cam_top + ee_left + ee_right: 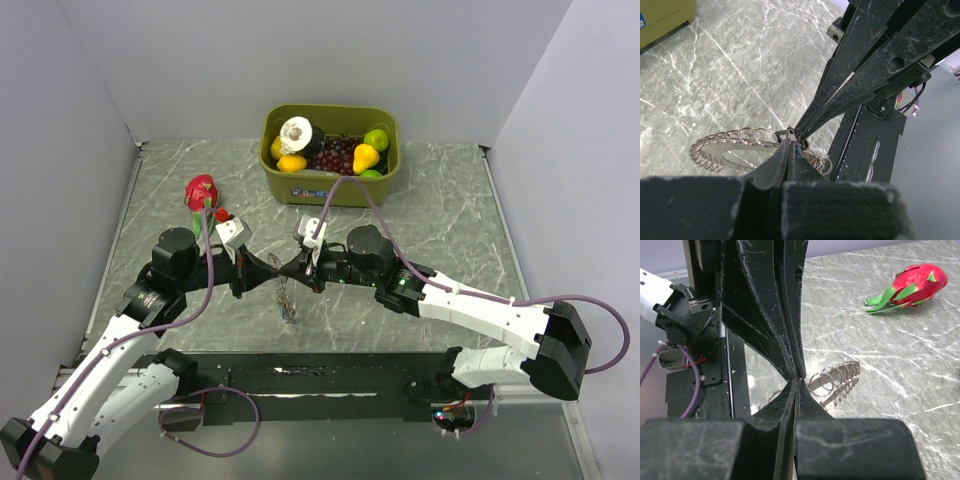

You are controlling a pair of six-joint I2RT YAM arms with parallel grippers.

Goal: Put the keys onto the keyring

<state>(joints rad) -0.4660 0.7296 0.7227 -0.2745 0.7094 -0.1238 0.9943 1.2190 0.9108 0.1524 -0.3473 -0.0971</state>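
Note:
The keyring (288,300) is a loop of thin metal coils and hangs above the table between my two grippers. My left gripper (270,268) is shut, its tips (791,144) pinching the ring at its small dark clasp. My right gripper (298,268) is shut too and meets the left one tip to tip (799,380). The ring's coils fan out to the left in the left wrist view (735,142) and to the right in the right wrist view (837,376). No key with a coloured head shows clearly in any view.
A red dragon fruit (202,190) lies on the marble table behind the left arm; it also shows in the right wrist view (910,284). An olive bin (330,188) of fruit stands at the back centre. Grey walls close in both sides.

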